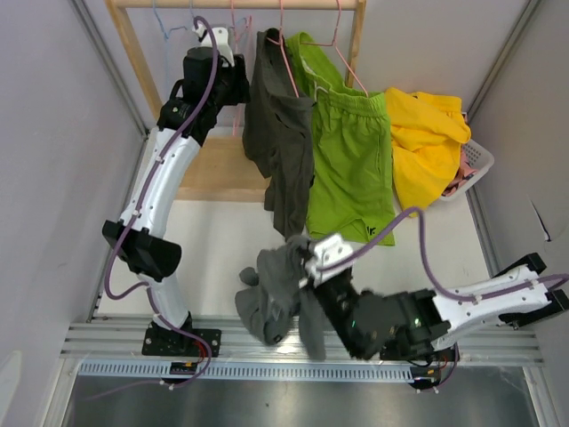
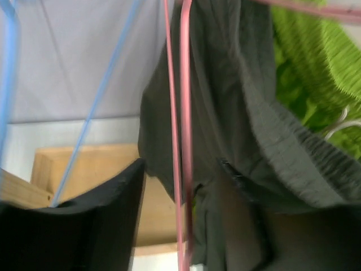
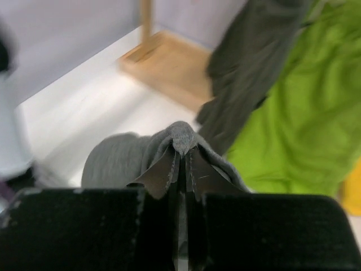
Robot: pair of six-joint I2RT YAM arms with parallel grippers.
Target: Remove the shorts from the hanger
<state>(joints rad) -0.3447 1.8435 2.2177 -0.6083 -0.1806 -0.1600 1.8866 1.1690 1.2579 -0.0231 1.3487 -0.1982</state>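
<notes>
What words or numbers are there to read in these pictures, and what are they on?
No text here can be read.
On the lime green shorts: a small dark logo near the hem, too small to read.
On the dark grey shorts: a small dark tab, blurred, with no letters to make out.

My left arm rises from its base, bends back at the elbow and then stretches far forward. The left gripper sits at the far end of that reach. On its wrist view the 2 fingers stand apart, clamping nothing. My right arm is raised high along the near edge, reaching leftward. The right gripper has its jaws pressed together on a fold of grey shorts.
</notes>
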